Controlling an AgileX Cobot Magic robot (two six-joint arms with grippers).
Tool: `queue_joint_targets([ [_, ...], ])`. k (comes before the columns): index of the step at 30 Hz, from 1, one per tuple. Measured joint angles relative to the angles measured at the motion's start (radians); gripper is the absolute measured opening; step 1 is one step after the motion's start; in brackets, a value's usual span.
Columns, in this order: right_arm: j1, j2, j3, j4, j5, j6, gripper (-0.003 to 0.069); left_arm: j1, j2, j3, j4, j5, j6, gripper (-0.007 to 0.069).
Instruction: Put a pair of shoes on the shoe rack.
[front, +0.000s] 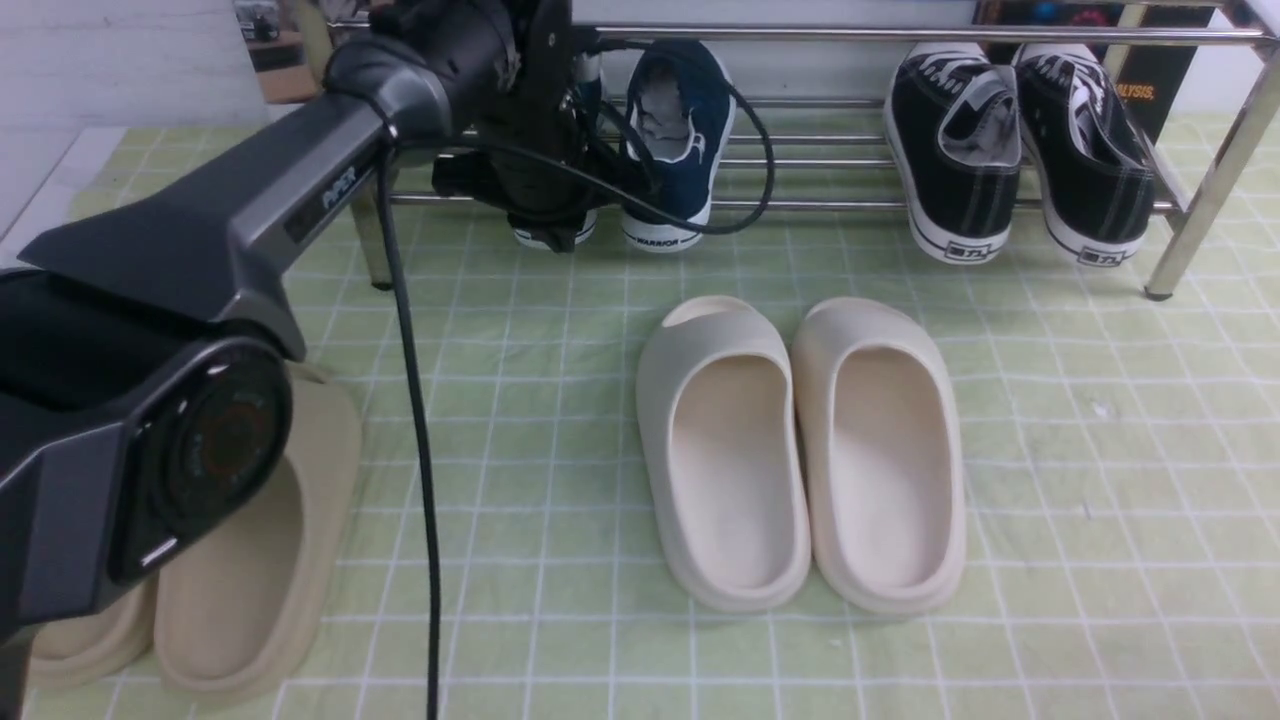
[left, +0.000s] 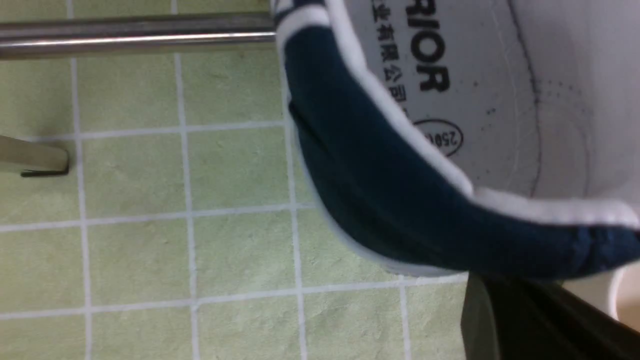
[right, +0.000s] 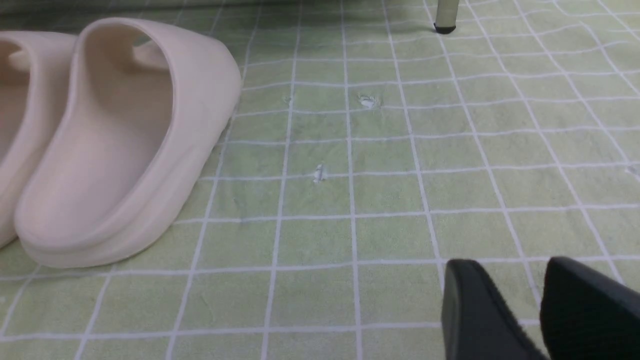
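One navy-blue shoe (front: 676, 140) rests on the chrome shoe rack (front: 900, 35), heel toward me and marked WARRIOR. The other navy shoe (front: 552, 234) sits to its left, mostly hidden behind my left gripper (front: 545, 195); only its white heel sole shows. In the left wrist view this shoe's navy heel wall (left: 390, 200) and white printed insole fill the upper right of the frame. One dark finger (left: 515, 320) presses the outside of the wall, the other finger is hidden. A rack bar (left: 135, 37) runs beside the shoe. My right gripper (right: 505, 275) hovers low over the mat, slightly open and empty.
Two black lace-up sneakers (front: 1020, 150) stand on the rack's right half. A pair of cream slides (front: 800, 450) lies mid-mat, also in the right wrist view (right: 125, 140). Tan slides (front: 250, 570) lie under my left arm. A black cable (front: 410, 400) hangs from that arm.
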Motion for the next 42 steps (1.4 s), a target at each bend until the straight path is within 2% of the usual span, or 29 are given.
queue_joint_targets([
  [4,0.0,0.0,0.0,0.0,0.0,0.0,0.0239,0.0,-0.069,0.0,0.001,0.052,0.016,-0.0013],
  [11,0.0,0.0,0.0,0.0,0.0,0.0,0.0239,0.001,-0.35,0.0,-0.019,0.207,0.141,-0.0013],
  [16,0.0,0.0,0.0,0.0,0.0,0.0,0.0239,0.001,-0.548,0.003,-0.033,0.219,0.17,-0.0013],
  [19,0.0,0.0,0.0,0.0,0.0,0.0,0.0239,0.001,-0.762,0.112,-0.045,0.205,0.174,-0.0013],
  [21,0.0,0.0,0.0,0.0,0.0,0.0,0.0239,0.001,-0.881,0.252,-0.046,0.131,0.176,-0.0013],
  [22,0.0,0.0,0.0,0.0,0.0,0.0,0.0239,0.001,-0.895,0.252,-0.046,0.121,0.176,-0.0013],
  [24,0.0,0.0,0.0,0.0,0.0,0.0,0.0239,0.001,-1.085,0.527,-0.046,-0.065,0.172,-0.0013],
  [25,0.0,0.0,0.0,0.0,0.0,0.0,0.0239,0.001,-1.1,0.549,-0.046,-0.065,0.171,-0.0013],
  [26,0.0,0.0,0.0,0.0,0.0,0.0,0.0239,0.001,-1.219,0.734,-0.046,-0.196,0.157,-0.0013],
  [28,0.0,0.0,0.0,0.0,0.0,0.0,0.0239,0.001,-1.369,0.969,-0.047,-0.377,0.141,-0.0013],
  [29,0.0,0.0,0.0,0.0,0.0,0.0,0.0239,0.001,-1.418,1.083,-0.047,-0.437,0.136,-0.0013],
  [30,0.0,0.0,0.0,0.0,0.0,0.0,0.0239,0.001,-1.43,1.083,-0.047,-0.451,0.136,-0.0013],
  [32,0.0,0.0,0.0,0.0,0.0,0.0,0.0239,0.001,-1.552,1.347,-0.047,-0.613,0.131,-0.0013],
  [37,0.0,0.0,0.0,0.0,0.0,0.0,0.0239,0.001,-1.655,1.7,-0.093,-0.89,0.079,-0.0013],
  [40,0.0,0.0,0.0,0.0,0.0,0.0,0.0239,0.001,-1.665,1.822,-0.123,-1.031,0.04,-0.0013],
  [42,0.0,0.0,0.0,0.0,0.0,0.0,0.0239,0.001,-1.665,1.854,-0.129,-1.061,0.029,-0.0013],
])
